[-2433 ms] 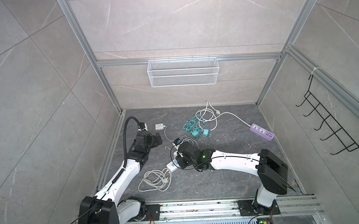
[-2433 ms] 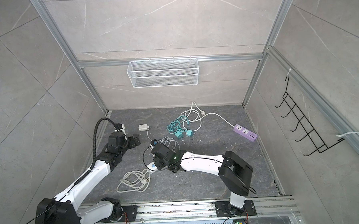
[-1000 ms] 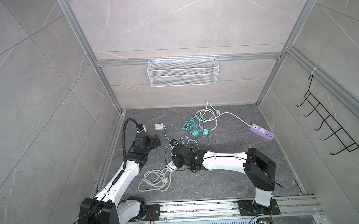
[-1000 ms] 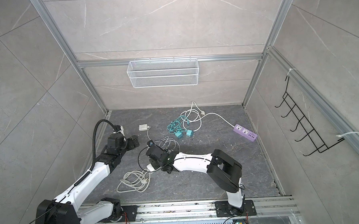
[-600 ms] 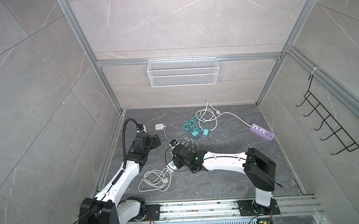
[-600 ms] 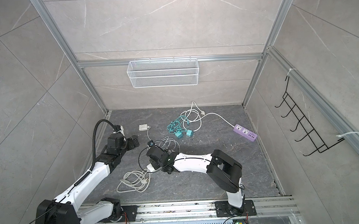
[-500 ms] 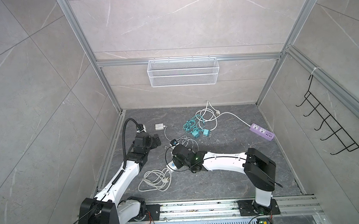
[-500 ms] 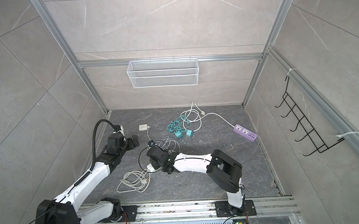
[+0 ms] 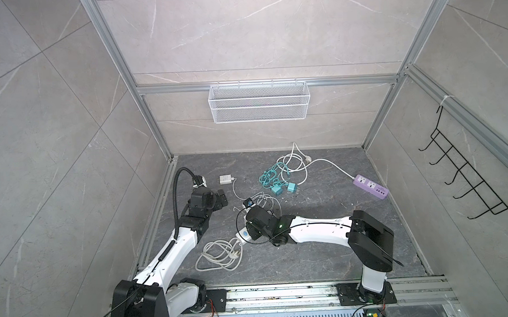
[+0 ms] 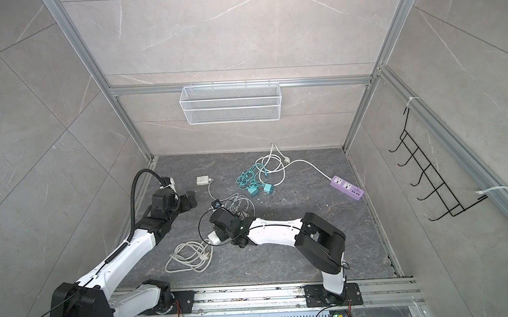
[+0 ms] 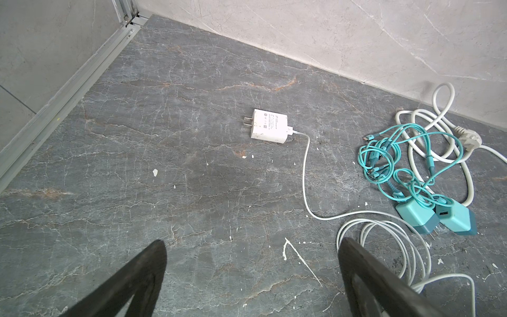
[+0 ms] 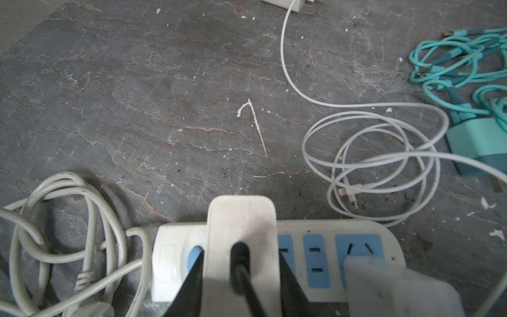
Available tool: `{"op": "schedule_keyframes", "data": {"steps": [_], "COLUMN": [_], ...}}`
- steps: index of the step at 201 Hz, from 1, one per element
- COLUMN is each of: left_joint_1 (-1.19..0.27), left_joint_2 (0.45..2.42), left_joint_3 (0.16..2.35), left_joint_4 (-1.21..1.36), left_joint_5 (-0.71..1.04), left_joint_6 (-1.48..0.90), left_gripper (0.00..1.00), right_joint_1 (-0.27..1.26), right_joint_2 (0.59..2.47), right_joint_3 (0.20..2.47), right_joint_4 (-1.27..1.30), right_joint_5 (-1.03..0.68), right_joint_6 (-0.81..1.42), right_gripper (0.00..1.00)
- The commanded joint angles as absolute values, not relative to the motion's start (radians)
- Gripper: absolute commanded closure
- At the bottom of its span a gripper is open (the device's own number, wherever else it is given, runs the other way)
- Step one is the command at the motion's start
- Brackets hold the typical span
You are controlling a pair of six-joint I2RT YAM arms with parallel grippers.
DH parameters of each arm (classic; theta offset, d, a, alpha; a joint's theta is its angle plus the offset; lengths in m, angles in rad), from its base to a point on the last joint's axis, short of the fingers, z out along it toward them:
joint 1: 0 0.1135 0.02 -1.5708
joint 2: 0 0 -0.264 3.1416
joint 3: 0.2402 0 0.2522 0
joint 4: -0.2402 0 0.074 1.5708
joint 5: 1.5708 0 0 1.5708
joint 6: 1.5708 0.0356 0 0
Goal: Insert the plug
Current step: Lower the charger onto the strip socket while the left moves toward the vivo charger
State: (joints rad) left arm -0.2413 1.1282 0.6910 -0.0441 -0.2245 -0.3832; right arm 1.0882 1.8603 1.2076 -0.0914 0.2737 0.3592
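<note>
- Right wrist view: the right gripper (image 12: 241, 258) is clamped on a white plug (image 12: 241, 219). The plug sits against the white power strip (image 12: 356, 241) beside its blue sockets.
- Both top views: the right wrist hides this grip.
- Left wrist view: the left gripper (image 11: 252, 274) has its jaws wide apart over the bare floor (image 11: 164, 178), short of a white charger (image 11: 270, 125).
- Top view only: a purple strip (image 9: 370, 186) lies near the right wall.

Tiny illegible print on white charger (image 11: 270, 125)
</note>
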Motion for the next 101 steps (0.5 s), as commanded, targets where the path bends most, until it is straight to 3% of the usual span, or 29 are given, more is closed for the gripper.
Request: {"op": "schedule_keyframes", "data": {"steps": [1, 101], "left_joint_1": [-0.234, -0.234], "left_joint_2": [1.096, 1.058], "left_joint_3": [0.679, 0.677], "left_joint_4": [-0.012, -0.004], "left_joint_5": [-0.216, -0.236], "left_joint_6": [-0.397, -0.402], "left_gripper": [0.0, 0.0], "right_joint_1": [1.094, 1.124], "right_joint_2": [1.863, 1.906], "right_joint_3": [1.202, 1.167], "right_joint_4": [-0.109, -0.125], "right_joint_5": [0.285, 0.295], "right_joint_6": [0.373, 0.397], "right_gripper": [0.94, 0.95]}}
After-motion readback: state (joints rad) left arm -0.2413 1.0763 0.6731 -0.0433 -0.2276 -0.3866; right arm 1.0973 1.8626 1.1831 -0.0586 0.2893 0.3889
